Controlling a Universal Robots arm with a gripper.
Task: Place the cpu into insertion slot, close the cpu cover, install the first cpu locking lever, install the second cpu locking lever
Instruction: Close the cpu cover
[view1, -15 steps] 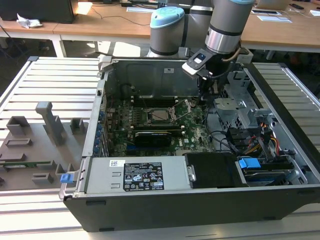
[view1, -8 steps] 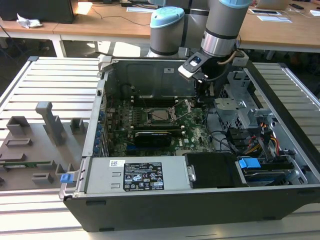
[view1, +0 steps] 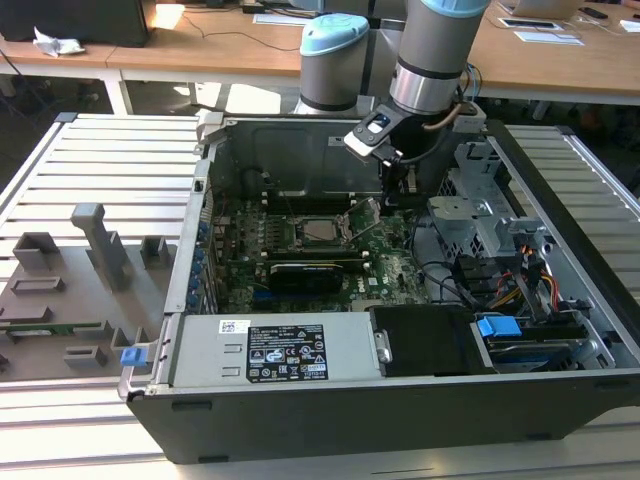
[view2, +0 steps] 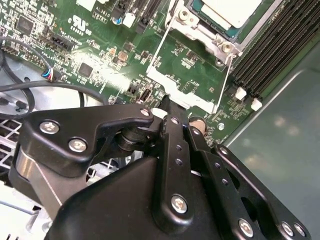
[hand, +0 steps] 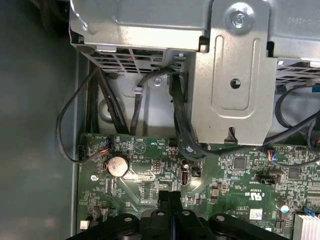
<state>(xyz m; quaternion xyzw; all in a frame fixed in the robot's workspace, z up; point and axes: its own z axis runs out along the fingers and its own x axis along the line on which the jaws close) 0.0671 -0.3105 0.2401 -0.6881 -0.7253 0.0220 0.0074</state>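
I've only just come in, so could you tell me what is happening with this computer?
One robot arm reaches into the open computer case. The cpu already sits in the insertion slot. The cpu cover is not yet closed: its silver frame is swung away from the socket, and green board shows through its window. The gripper is shut and sits right at that frame's free edge. It does not pinch the edge.

Exterior view overlooks the case (view1: 400, 410); both wrist views closely face its motherboard (view2: 190, 60)
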